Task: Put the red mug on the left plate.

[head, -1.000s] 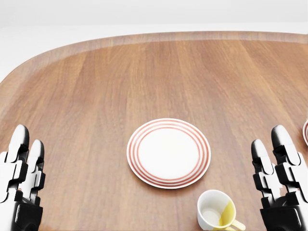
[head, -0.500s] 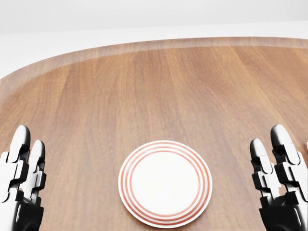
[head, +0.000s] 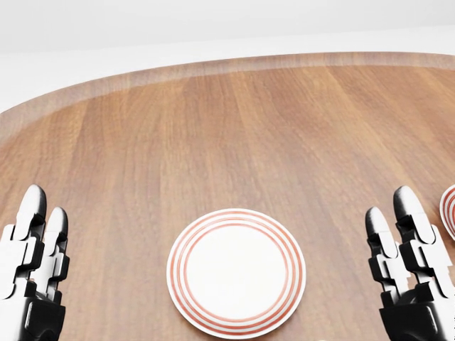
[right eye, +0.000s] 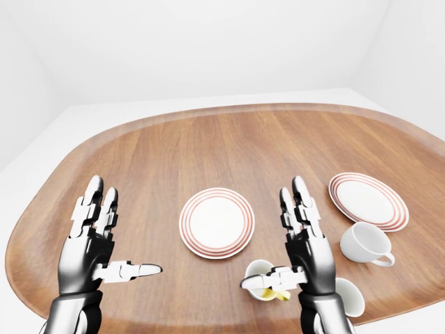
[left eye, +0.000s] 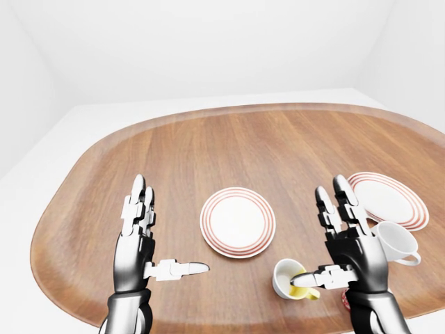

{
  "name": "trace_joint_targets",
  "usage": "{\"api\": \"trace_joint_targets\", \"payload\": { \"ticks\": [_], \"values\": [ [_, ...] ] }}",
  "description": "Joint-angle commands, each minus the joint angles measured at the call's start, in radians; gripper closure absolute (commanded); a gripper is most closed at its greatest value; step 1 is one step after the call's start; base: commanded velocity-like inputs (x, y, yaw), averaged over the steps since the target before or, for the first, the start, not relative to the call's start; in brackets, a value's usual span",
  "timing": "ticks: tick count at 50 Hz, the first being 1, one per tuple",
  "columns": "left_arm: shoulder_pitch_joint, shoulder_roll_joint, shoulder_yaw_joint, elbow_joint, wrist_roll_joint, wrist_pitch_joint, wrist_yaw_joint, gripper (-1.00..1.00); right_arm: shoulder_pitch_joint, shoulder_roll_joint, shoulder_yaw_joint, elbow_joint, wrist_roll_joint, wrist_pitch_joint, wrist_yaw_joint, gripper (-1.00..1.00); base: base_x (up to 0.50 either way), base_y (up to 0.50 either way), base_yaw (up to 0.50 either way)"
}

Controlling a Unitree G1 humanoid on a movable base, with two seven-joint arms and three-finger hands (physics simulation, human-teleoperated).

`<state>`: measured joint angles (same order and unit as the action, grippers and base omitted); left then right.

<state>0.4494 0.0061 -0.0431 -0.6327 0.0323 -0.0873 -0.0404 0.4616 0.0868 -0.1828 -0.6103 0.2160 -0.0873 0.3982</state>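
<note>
A wooden table point(right eye: 208, 146) with rounded corners was seen filling most of each view. The left plate point(right eye: 217, 223), white with red rings, was set near the middle of the right-eye view, and nothing was resting on it. A matching right plate point(right eye: 367, 200) was placed well apart from it, toward the right edge. Just below the right plate a white mug point(right eye: 365, 243) was laid on its side, its handle pointed to the lower right. A yellow-lined mug point(left eye: 286, 277) was tipped over near the bottom of the left-eye view, just below and right of the left plate, partly covered by the right thumb. The red mug point(left eye: 345, 299) was shown as a small red sliver at the bottom of the left-eye view, beside the right wrist and mostly hidden by it there, with its pale side in sight in the right-eye view; its pose could not be told. The left hand point(right eye: 87, 254) was held at the lower left, fingers straight and thumb stretched sideways, with nothing in it. The right hand point(right eye: 309, 257) was held at the lower right in the same spread way, above the yellow-lined mug and closed on nothing.
</note>
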Motion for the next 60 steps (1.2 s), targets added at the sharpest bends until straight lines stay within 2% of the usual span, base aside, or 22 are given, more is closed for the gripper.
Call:
{"api": "trace_joint_targets", "payload": {
  "ticks": [1,14,26,42,60],
  "values": [
    [-0.001,0.000,0.000,0.003,0.000,0.000,0.000,-1.00,0.001,-0.004,0.011,0.005,-0.022,0.000,-0.008,-1.00,0.12,-0.01,0.00],
    [0.000,0.001,-0.001,0.001,0.001,0.000,0.001,-1.00,-0.002,-0.010,0.016,0.009,-0.025,0.000,-0.018,-1.00,0.27,0.45,0.00],
    [0.000,0.001,0.000,-0.002,0.000,0.000,-0.001,-1.00,0.002,-0.013,0.025,-0.001,-0.035,0.000,-0.018,-1.00,0.12,-0.01,0.00],
    [-0.003,0.001,-0.003,0.004,0.004,0.000,0.000,-1.00,0.003,-0.019,0.041,0.005,-0.057,0.000,-0.017,-1.00,0.52,0.08,0.00],
    [-0.002,0.002,-0.003,0.003,0.003,0.000,0.000,-1.00,0.010,-0.021,0.043,0.003,-0.053,0.000,-0.024,-1.00,0.33,0.11,0.00]
  ]
}}
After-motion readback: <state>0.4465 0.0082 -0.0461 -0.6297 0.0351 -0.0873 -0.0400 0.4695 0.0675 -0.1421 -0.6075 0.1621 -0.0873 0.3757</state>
